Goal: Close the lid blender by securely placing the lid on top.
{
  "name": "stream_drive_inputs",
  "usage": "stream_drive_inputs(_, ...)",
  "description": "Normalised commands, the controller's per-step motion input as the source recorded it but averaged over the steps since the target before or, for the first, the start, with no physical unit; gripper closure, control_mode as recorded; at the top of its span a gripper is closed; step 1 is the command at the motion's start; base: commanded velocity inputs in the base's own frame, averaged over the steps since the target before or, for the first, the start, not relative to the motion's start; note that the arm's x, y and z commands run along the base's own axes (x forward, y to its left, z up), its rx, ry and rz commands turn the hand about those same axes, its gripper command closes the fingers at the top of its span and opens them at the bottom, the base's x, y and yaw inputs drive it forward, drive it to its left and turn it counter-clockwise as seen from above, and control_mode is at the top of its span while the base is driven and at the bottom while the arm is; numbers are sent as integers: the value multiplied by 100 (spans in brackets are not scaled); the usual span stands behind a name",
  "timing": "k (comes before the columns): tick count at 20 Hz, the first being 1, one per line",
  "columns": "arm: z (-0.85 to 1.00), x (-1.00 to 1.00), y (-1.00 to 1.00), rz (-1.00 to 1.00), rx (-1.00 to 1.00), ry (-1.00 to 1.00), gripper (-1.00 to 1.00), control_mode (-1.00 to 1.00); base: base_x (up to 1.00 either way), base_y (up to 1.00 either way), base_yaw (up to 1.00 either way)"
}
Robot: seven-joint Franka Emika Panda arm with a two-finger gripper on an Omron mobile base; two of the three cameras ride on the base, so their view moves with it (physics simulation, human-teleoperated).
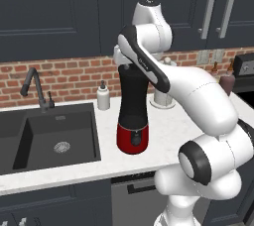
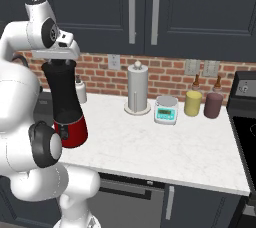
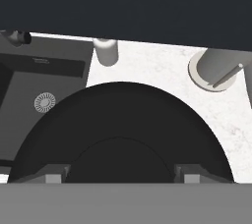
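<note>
Open room: the white marble counter (image 2: 165, 147) lies wide and bare to the right of the gripper, out to its front edge.
Left side: the dark sink basin (image 1: 54, 136) sits just beside the blender, its black tap (image 1: 34, 88) near the brick wall.
Behind: the small white soap bottle (image 1: 103, 96) and the white paper-towel roll on its stand (image 2: 137, 89) stand close, apart from the jar.
Blender: the tall black jar on its glossy red base (image 1: 132, 138) stands upright right under the hand.
Gripper: the two-finger gripper (image 3: 122, 176) sits at the jar top, tips spread to either side of the raised knob.
Lid: the flat round black lid (image 3: 120, 120) spreads straight below the tips.
Grip: clamped or loose, I can't tell.
</note>
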Motion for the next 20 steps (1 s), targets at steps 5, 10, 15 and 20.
stream_drive_inputs(5,0,0,0,0,0,0,-100,-100,0,0,0)
stream_drive_inputs(10,0,0,0,0,0,0,-100,-100,0,0,0)
stream_drive_inputs(15,0,-10,0,0,0,0,-100,-100,0,0,0)
stream_drive_inputs(20,6,-30,0,0,0,0,-100,-100,0,0,0)
